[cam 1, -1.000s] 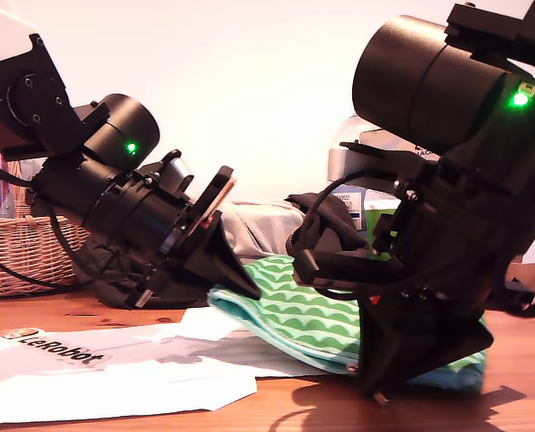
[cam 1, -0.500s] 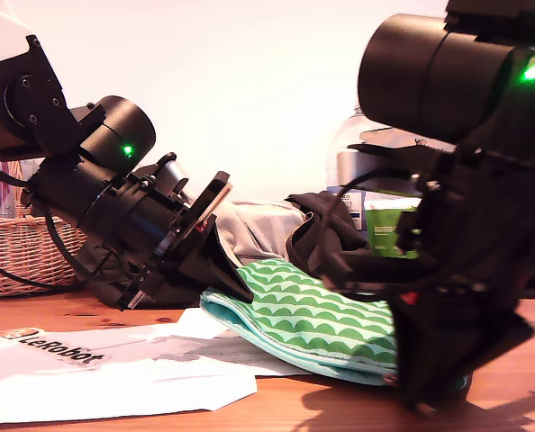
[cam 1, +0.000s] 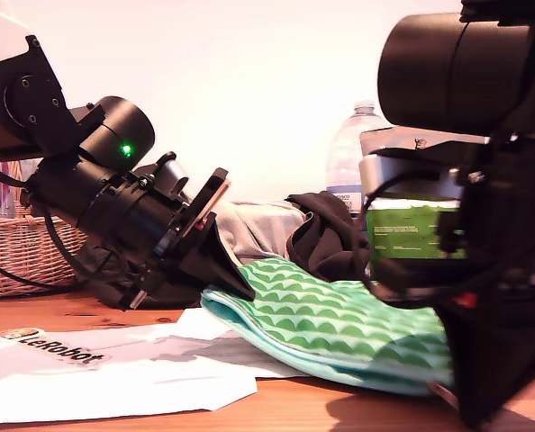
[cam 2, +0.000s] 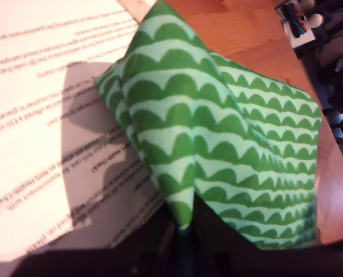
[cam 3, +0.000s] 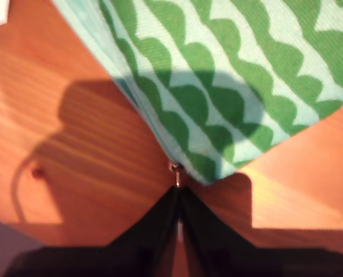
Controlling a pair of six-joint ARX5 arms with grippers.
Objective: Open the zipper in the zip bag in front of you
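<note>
Shifted toward the exterior view's right since a second ago: my second gripper (cam 1: pixel 466 407) and its arm. More of the zip bag (cam 1: pixel 330 328) is now uncovered. A water bottle (cam 1: pixel 349 162) and a silver-and-green food bag (cam 1: pixel 413 225), masked before, are now exposed behind. My first gripper (cam 1: pixel 236 283) is seen unmoved.

- Wooden table (cam 3: pixel 73 115): bare under the bag's end at the exterior view's right. Printed papers (cam 1: pixel 114 378) are spread under its other end.
- Behind: wicker basket (cam 1: pixel 15 252) at the exterior view's left, dark garment (cam 1: pixel 326 238) behind the bag. Neither is involved.
- Zip bag: lies flat on the table between the two arms, long edge toward the camera. It is stretched taut and lifted a little at the end by the papers.
- My first gripper: jaws are closed on a pinch of the bag's fabric, which is tented up to them in the first wrist view. It is judged to be an anchor, so the bag is not dragged along when the slider is drawn.
- Zipper (cam 3: pixel 99 43): light teal strip along the long edge. How much has been parted cannot be told.
- Pull tab (cam 3: pixel 175 173): slim, silver, at the bag's corner. It is clamped between the closed jaws of my second gripper, in line with the strip so the pull runs along the teeth.

Judged near the end of the run.
</note>
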